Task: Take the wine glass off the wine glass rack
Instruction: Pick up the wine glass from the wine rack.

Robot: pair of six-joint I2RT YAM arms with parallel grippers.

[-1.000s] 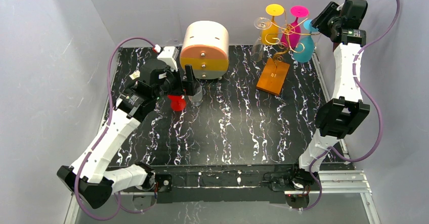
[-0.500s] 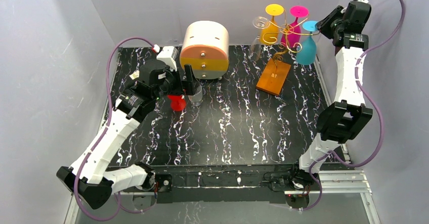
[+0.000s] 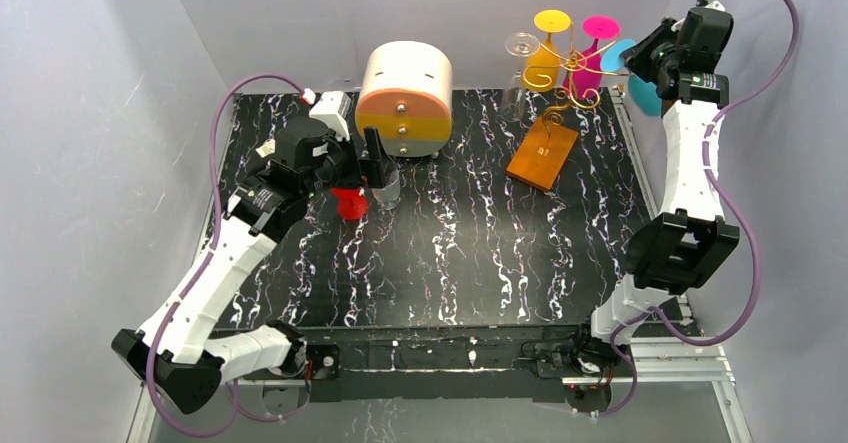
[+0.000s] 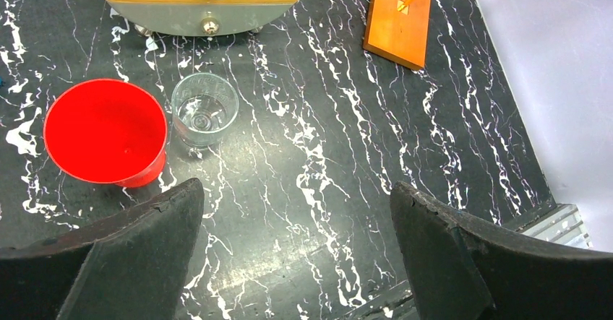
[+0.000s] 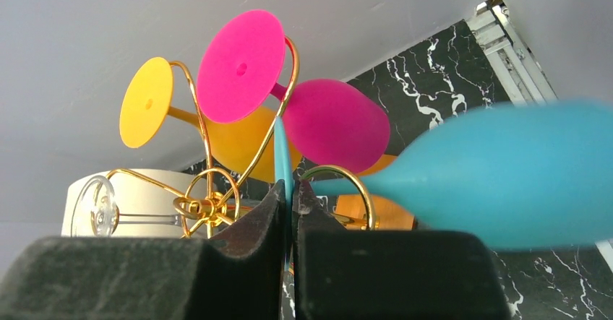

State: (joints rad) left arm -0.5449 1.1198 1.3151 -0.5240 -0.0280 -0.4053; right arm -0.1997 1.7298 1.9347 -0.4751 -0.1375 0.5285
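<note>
While the left pincer [image 4: 296,193] gapes, right pincer [image 5: 290,190] clamps the blurred blue wine glass [image 5: 506,183].

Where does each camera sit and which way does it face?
Top external: above, behind the bases, looking down at the table; both arms show.
Left wrist: faces down at the red cup and clear tumbler; the open left gripper frames the bottom.
Right wrist: looks across at the wine glass rack; the right gripper pinches the blue wine glass's foot.
Shared: top and left wrist both show the rack's wooden base.
</note>
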